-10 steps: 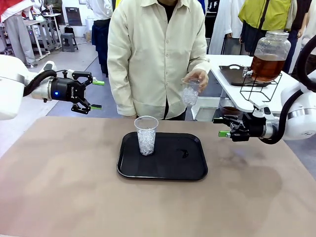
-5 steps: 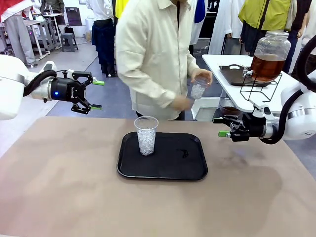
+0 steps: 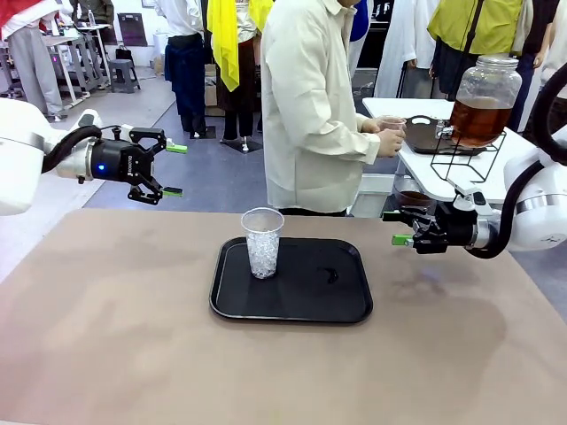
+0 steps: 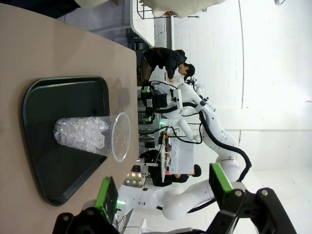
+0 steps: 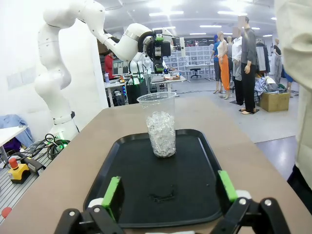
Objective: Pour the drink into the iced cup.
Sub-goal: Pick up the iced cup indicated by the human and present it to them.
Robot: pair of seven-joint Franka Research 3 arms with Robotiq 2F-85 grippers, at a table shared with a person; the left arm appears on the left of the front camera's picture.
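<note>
A tan worktop (image 3: 106,336) fills the foreground. Beyond it lie grey floor (image 3: 213,177), a white side table (image 3: 414,168) at right and a dark stool (image 3: 124,75) far left. Ceiling strip lights (image 5: 229,13) shine above white walls (image 5: 19,44).

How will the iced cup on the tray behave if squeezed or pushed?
The iced cup looks thin and clear, so probably it dents if squeezed hard. Tall and narrow, it may tip on the black tray if pushed high.
</note>
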